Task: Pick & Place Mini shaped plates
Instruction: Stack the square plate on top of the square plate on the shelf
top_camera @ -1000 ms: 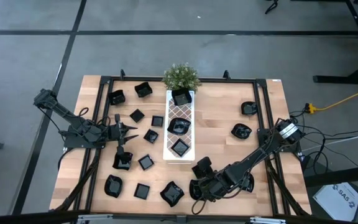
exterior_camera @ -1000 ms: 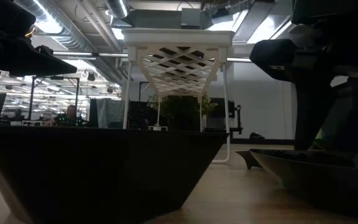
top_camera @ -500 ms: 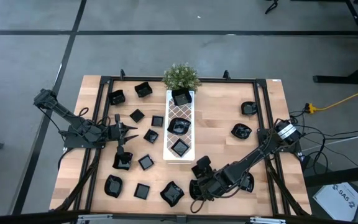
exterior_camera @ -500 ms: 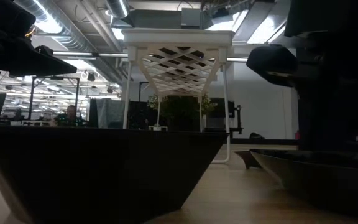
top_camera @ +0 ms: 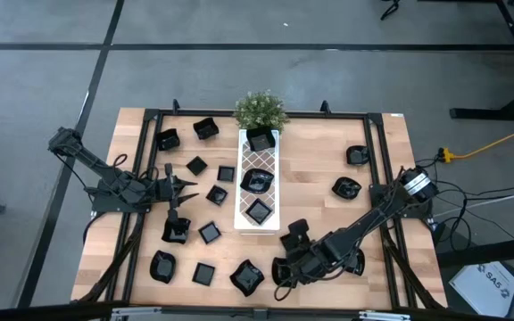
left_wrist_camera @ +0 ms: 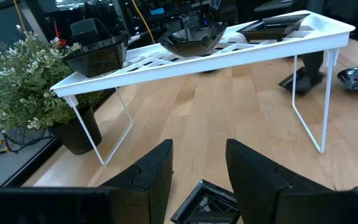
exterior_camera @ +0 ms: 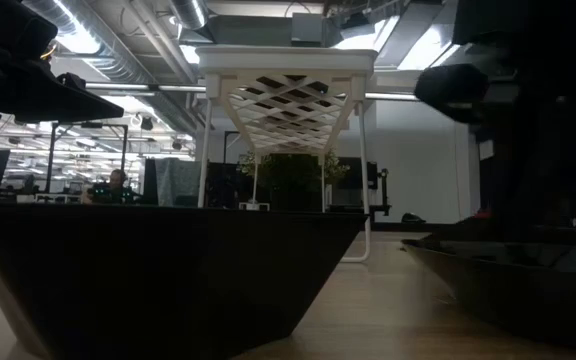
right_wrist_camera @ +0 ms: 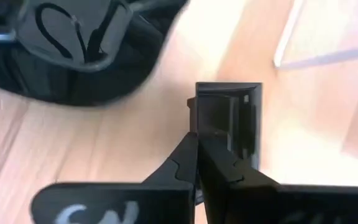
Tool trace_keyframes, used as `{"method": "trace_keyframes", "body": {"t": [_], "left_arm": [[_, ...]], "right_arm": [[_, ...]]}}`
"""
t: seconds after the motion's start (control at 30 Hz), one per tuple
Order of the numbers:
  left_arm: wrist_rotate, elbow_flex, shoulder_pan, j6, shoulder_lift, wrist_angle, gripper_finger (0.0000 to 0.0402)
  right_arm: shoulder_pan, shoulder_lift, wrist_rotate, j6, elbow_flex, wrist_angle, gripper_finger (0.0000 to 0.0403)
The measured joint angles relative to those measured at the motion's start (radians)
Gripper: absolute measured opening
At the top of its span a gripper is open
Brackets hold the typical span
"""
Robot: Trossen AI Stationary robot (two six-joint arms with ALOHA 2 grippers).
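Several small glossy black plates lie scattered on the wooden table (top_camera: 319, 169), mostly on its left and near parts. Three more sit on the long white lattice tray (top_camera: 259, 160), which the left wrist view shows on thin legs (left_wrist_camera: 229, 53). My right gripper (right_wrist_camera: 196, 134) is near the table's near edge, shut on a square plate (top_camera: 295, 234). A wavy plate (right_wrist_camera: 73, 56) lies just beside it. My left gripper (left_wrist_camera: 197, 174) hovers open over the left half (top_camera: 178, 183), above a square plate (left_wrist_camera: 207, 202). My right gripper pinches the square plate's side wall (right_wrist_camera: 211, 121) between its two fingers, at the rim on the left in the right wrist view. The fingers come from the right, slanting steeply down. The plate is tilted in the hold and looks raised off the table.
A small green potted plant (top_camera: 260, 110) stands at the tray's far end. A black frame rail (top_camera: 239, 114) runs around the table. Two plates (top_camera: 346, 187) lie on the far side of the right half, with bare wood around them. A wavy plate (top_camera: 248, 276) and a square one (top_camera: 204, 273) lie near the near edge.
My right gripper, shut on the square plate, has carried it a little toward the far edge and to the right, and seems to have risen. My left arm has kept still.
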Motion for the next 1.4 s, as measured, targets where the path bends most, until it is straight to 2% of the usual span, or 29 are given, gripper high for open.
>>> {"method": "trace_keyframes", "body": {"t": [0.4,0.67,0.87,1.1,1.4], "left_arm": [[0.0,0.0,0.0,0.0,0.0,0.0,0.0143],[0.0,0.0,0.0,0.0,0.0,0.0,0.0143],[0.0,0.0,0.0,0.0,0.0,0.0,0.0143],[0.0,0.0,0.0,0.0,0.0,0.0,0.0143],[0.0,0.0,0.0,0.0,0.0,0.0,0.0143]], "right_arm": [[0.0,-0.217,0.001,0.141,-0.001,-0.153,0.0009],[-0.006,-0.369,0.0,0.054,-0.001,-0.118,0.0009],[-0.016,-0.39,0.089,-0.121,0.032,-0.096,0.0009],[-0.053,-0.388,0.205,-0.459,0.067,-0.022,0.0009],[-0.1,-0.339,0.209,-0.789,0.067,0.148,0.0009]]}}
